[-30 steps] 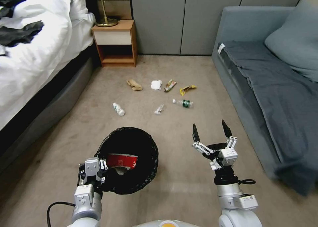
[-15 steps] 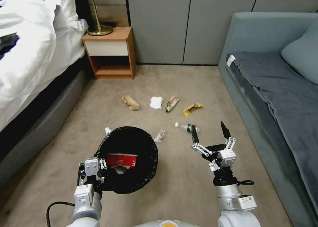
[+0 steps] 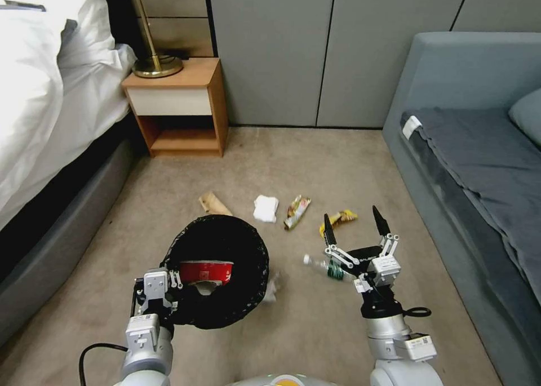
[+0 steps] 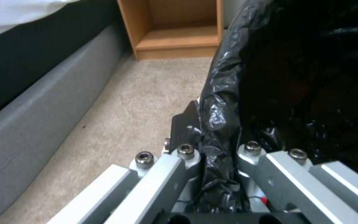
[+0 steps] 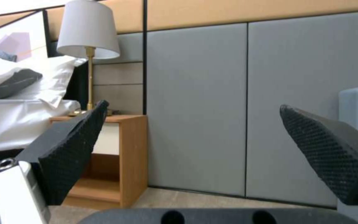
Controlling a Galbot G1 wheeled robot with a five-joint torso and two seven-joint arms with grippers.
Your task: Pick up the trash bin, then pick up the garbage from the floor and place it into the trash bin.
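- My left gripper (image 3: pixel 169 296), at the lower left of the head view, has its fingers clamped on the near rim of the trash bin (image 3: pixel 217 270); the left wrist view shows the black liner (image 4: pixel 220 130) pinched between them.
- One bin, held above the carpet (image 3: pixel 315 166), its black-lined mouth facing up; inside lies one red-and-white carton (image 3: pixel 207 273).
- My right gripper (image 3: pixel 352 229), at the lower right of centre, hovers with its two black fingers (image 5: pixel 69 149) spread wide apart, holding nothing.
- Just under that gripper in the head view lies one clear bottle (image 3: pixel 324 266) with a green label, partly covered by the gripper's linkage.
- One small crumpled white scrap (image 3: pixel 271 289) peeks out beside the bin's right edge.
- Farther up, mid-frame, runs a row of four pieces: a brown paper scrap (image 3: pixel 213 203) partly hidden by the bin's rim, a white tissue (image 3: pixel 265 208), a snack wrapper (image 3: pixel 297 211), and a yellow wrapper (image 3: pixel 340 219) just beside my right fingertip.
- Farthest, at the upper left, one wooden nightstand (image 3: pixel 177 107) carries one brass lamp (image 3: pixel 151 48); the bed (image 3: pixel 51 110) fills the left edge and a grey sofa (image 3: pixel 479 149) the right.
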